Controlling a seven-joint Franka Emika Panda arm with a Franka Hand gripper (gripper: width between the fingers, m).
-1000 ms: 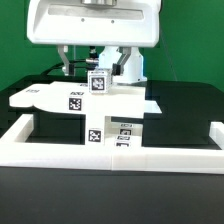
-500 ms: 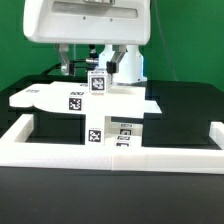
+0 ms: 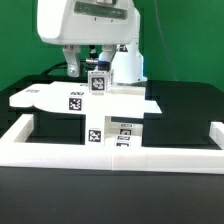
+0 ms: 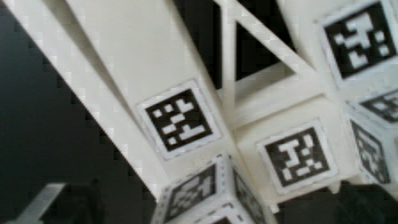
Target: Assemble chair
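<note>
The big white robot arm [image 3: 88, 25] fills the top of the exterior view, its housing hanging over the middle of the black table [image 3: 185, 105]. Below it the long low white border wall [image 3: 60, 148] runs across the front and turns back at both ends. The chair [image 3: 60, 96] (a partly joined set of white blocky parts) rests against this wall at the centre: a flat seat plate reaches toward the exterior view's left, with a square leg [image 3: 99, 82] standing upright on it and further blocks stacked down to the wall. The only markings are black-and-white square tags; small dark print beside some of them is too tiny to read. The gripper [image 3: 84, 66] sits just behind and above the upright leg, its jaws spread wide with nothing between them. The wrist view alone shows the tags close up, blurred, on angled white bars with dark gaps between
</note>
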